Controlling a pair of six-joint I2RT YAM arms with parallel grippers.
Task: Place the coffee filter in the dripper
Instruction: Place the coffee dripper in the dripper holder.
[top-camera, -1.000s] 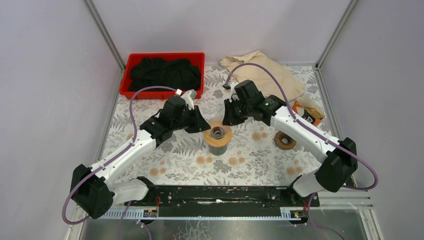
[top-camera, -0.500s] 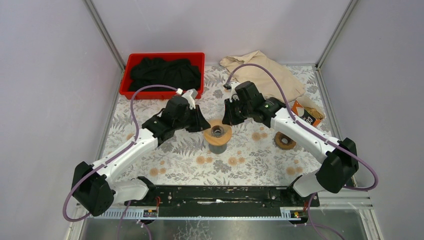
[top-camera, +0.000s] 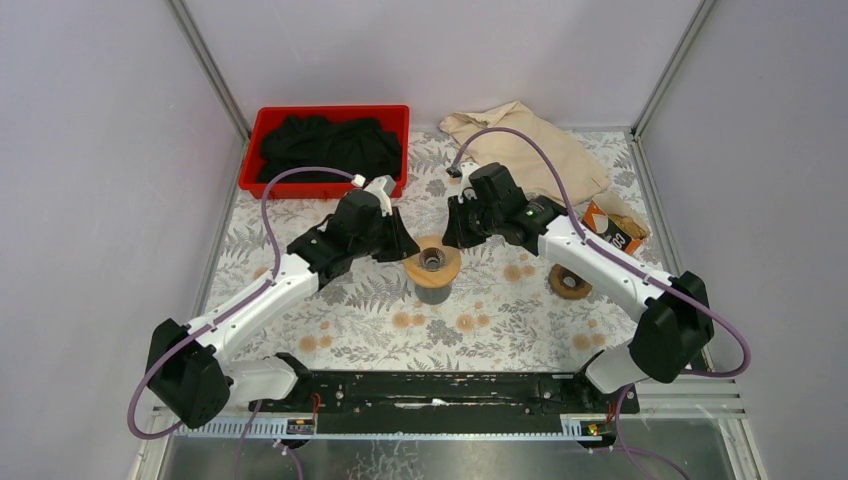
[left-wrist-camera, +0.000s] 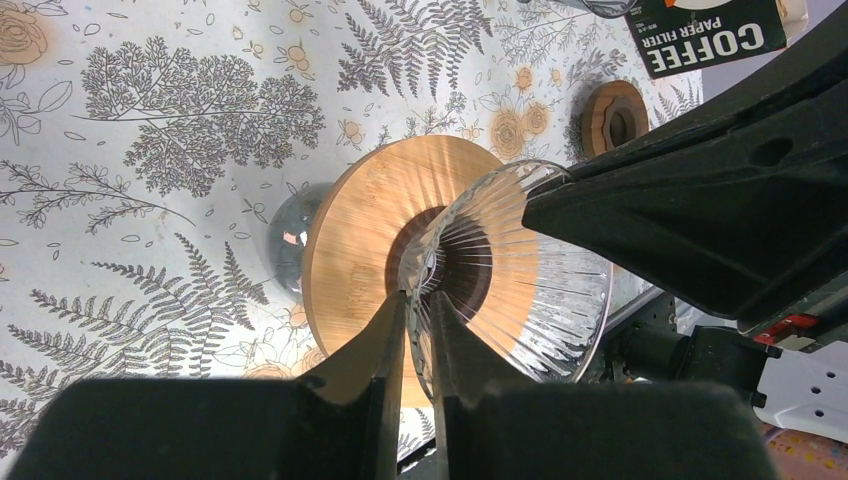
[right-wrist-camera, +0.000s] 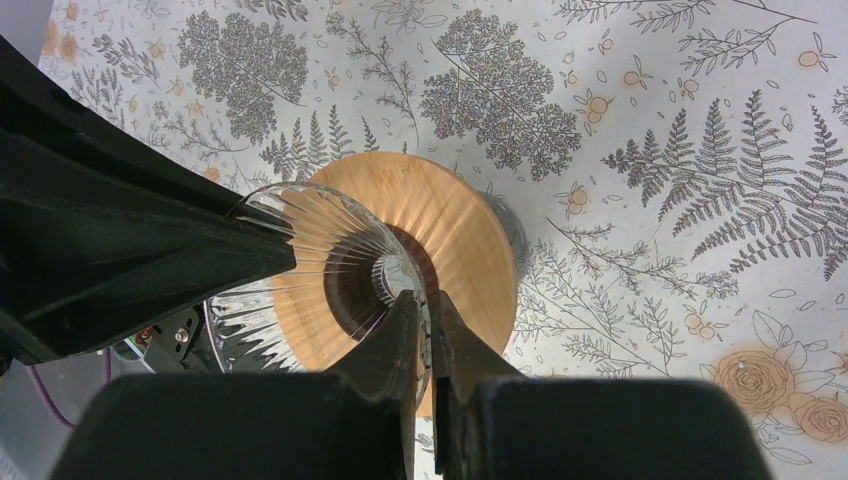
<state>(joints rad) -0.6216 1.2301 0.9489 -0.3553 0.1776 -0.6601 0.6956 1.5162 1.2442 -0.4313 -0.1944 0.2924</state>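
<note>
The dripper (left-wrist-camera: 530, 270) is a clear ribbed glass cone over the hole of a round wooden collar (left-wrist-camera: 365, 215), on top of a dark glass server (top-camera: 433, 292). My left gripper (left-wrist-camera: 418, 312) is shut on the cone's wall from the left side. From the opposite side my right gripper (right-wrist-camera: 425, 318) is shut on the same dripper (right-wrist-camera: 320, 265). In the top view the dripper (top-camera: 433, 260) sits between the left gripper (top-camera: 406, 249) and the right gripper (top-camera: 456, 240). No loose coffee filter is in view; a box labelled coffee paper filter (top-camera: 612, 228) lies to the right.
A red bin (top-camera: 258, 172) holding dark cloth stands at the back left. A beige cloth (top-camera: 540, 145) lies at the back right. A second wooden ring (top-camera: 571, 282) rests on the patterned table right of the server.
Both grippers and the dripper between them have shifted slightly toward the far side of the table. Both grips are unchanged.
</note>
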